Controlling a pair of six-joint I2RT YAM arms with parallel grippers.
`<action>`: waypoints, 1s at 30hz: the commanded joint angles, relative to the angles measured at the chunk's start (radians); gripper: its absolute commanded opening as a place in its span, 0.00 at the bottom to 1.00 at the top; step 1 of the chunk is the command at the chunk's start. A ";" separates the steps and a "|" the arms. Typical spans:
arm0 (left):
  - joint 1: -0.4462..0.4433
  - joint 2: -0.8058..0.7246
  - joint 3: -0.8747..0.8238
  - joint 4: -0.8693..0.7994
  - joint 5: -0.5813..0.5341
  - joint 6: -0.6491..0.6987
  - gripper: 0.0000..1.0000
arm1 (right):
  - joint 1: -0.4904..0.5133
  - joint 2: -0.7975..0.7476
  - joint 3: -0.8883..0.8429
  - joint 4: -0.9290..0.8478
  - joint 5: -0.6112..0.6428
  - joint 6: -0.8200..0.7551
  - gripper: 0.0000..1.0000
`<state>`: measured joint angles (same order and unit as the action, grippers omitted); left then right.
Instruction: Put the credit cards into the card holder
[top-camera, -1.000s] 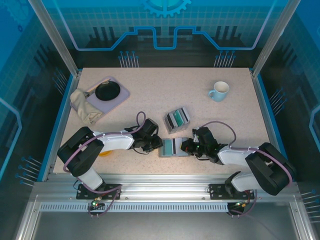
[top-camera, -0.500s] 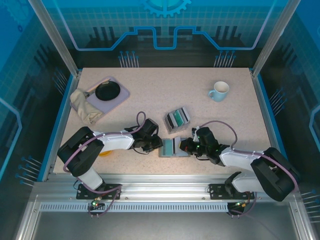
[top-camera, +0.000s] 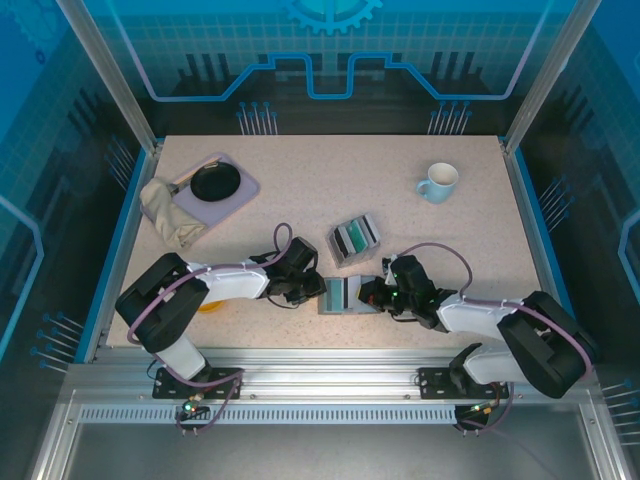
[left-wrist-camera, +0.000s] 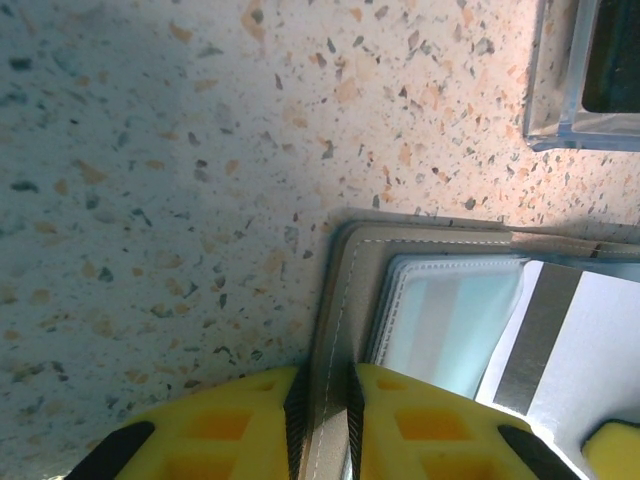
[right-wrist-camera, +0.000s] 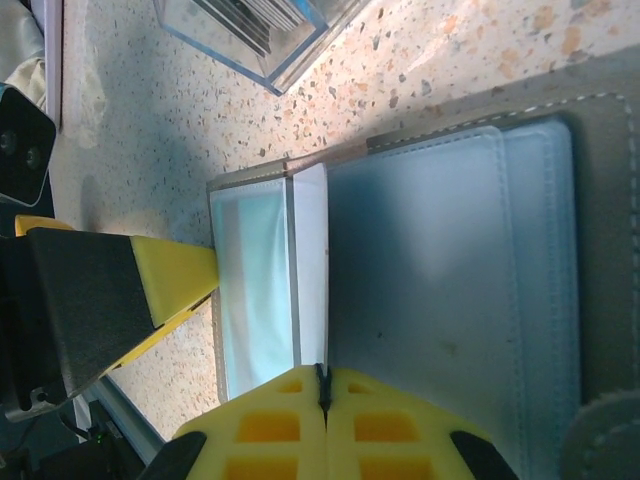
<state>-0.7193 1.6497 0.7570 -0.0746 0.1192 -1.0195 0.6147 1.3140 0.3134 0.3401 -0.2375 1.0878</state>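
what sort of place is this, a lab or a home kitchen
Probably a robot lab test cell: left arm and right arm bolted to a metal rail, a table walled by blue panels, props like a mug.

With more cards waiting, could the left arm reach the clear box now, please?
Probably: the clear box lies close with nothing between, but the left gripper must first release the card holder.
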 joint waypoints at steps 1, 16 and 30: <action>-0.042 0.069 0.001 0.039 0.052 -0.011 0.22 | 0.019 0.036 -0.008 -0.017 -0.014 -0.016 0.02; -0.042 0.065 -0.001 0.045 0.056 -0.016 0.22 | 0.038 0.070 0.032 0.003 -0.040 -0.026 0.02; -0.043 0.078 -0.001 0.046 0.057 -0.013 0.22 | -0.067 -0.056 0.039 -0.116 -0.058 -0.149 0.02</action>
<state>-0.7193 1.6527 0.7578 -0.0731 0.1196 -1.0222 0.5648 1.2713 0.3370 0.2466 -0.2741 0.9813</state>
